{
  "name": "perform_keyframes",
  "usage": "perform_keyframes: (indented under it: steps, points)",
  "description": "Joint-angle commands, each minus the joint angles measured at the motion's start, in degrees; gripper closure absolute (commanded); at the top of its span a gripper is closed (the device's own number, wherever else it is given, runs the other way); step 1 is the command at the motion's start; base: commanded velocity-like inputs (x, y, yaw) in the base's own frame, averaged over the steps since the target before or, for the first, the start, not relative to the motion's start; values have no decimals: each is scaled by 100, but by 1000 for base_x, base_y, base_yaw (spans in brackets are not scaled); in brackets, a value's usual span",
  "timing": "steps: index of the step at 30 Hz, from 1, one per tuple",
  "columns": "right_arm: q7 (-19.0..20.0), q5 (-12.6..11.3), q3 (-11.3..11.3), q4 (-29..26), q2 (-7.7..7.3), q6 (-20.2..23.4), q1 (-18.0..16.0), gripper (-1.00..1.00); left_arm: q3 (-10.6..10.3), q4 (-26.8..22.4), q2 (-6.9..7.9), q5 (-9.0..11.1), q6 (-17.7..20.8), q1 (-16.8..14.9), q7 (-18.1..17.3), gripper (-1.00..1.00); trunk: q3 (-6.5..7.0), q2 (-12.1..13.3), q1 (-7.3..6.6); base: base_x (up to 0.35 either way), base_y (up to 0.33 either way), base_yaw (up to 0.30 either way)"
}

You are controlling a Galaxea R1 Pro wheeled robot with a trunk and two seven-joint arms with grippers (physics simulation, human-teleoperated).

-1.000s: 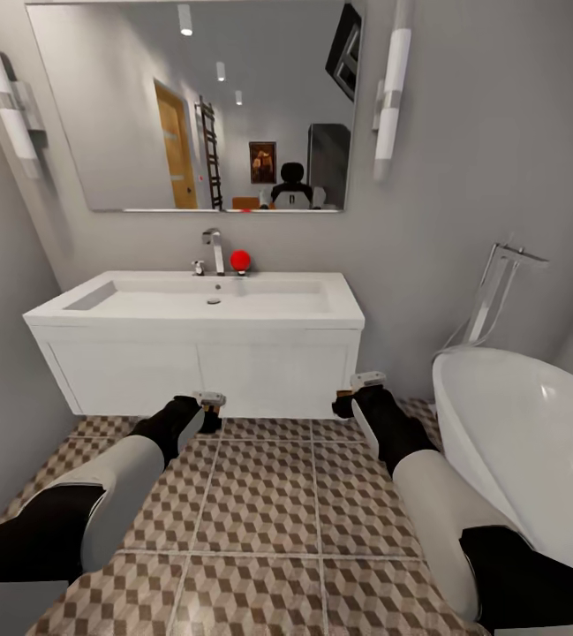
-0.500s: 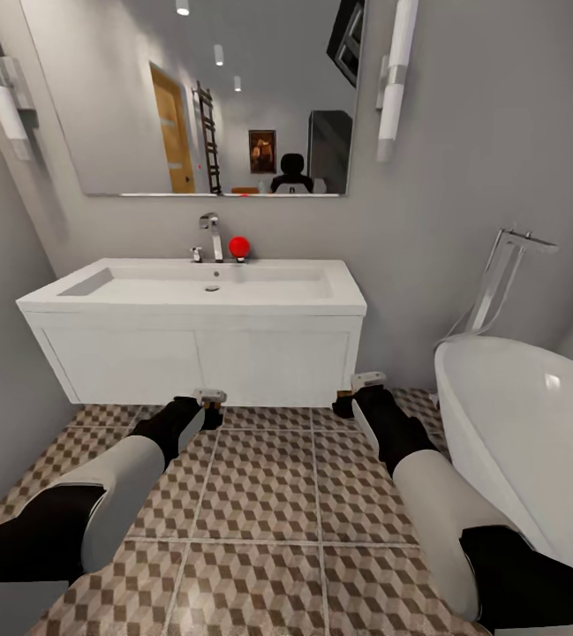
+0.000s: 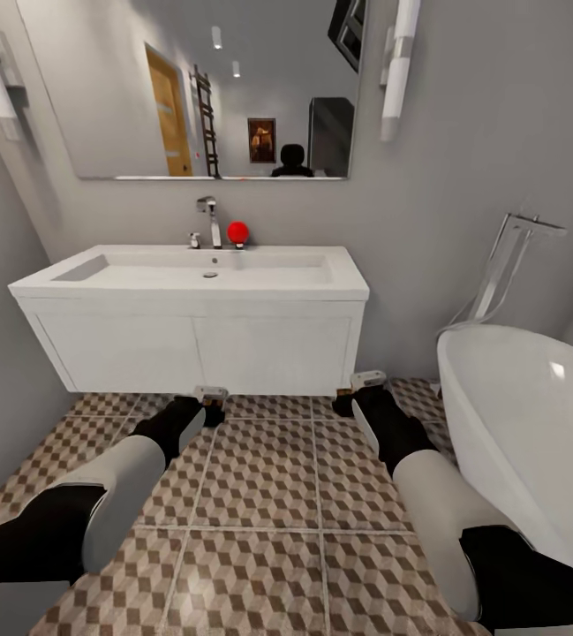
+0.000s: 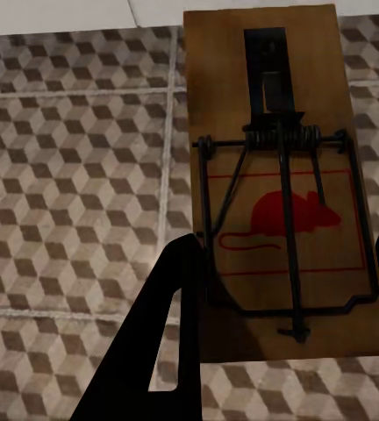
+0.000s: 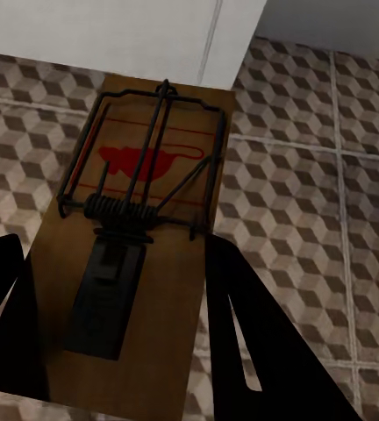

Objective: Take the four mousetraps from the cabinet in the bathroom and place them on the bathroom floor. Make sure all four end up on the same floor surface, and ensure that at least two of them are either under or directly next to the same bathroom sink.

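The left gripper [image 4: 282,263] clamps a flat brown wooden mousetrap [image 4: 282,175] with dark wire and a red mouse print, and the right gripper [image 5: 119,289] clamps a second such mousetrap [image 5: 141,228]. Both hang above the cube-patterned brown-and-beige tiled bathroom floor [image 3: 260,495]. The long white rectangular bathroom sink [image 3: 189,274] lies at twelve o'clock, a white oval bathtub [image 3: 533,424] at three o'clock.

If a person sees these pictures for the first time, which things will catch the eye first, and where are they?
First, the two mousetraps: the left gripper holds one mousetrap between its fingers, and the right gripper holds another mousetrap, both above the patterned bathroom floor. Next, the long white bathroom sink stands straight ahead against the wall, with a small red ball beside its tap. The white bathtub is at the right.
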Motion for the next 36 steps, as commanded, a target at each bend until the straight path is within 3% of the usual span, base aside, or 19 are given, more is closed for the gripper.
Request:
perform_keyframes:
  steps: [1, 14, 25, 36]
  points:
    - [2, 17, 7, -7, 0, 13, -3, 100, 8, -12, -3, -43, 25, -2, 5, 100, -33, -44, 21, 0, 0, 0]
    - [2, 17, 421, -7, 3, -23, -3, 100, 1, 22, -7, -43, -122, -2, 1, 100, -387, -566, 307, 0, 0, 0]
    - [2, 17, 443, -7, 5, -27, -3, 100, -1, 86, -28, -43, -130, -3, -1, 100, -686, -1007, 549, 0, 0, 0]
    - [2, 16, 439, 10, 0, -27, -3, 100, 1, 107, -59, -43, -132, -2, -268, 100, -985, -1448, 790, 0, 0, 0]
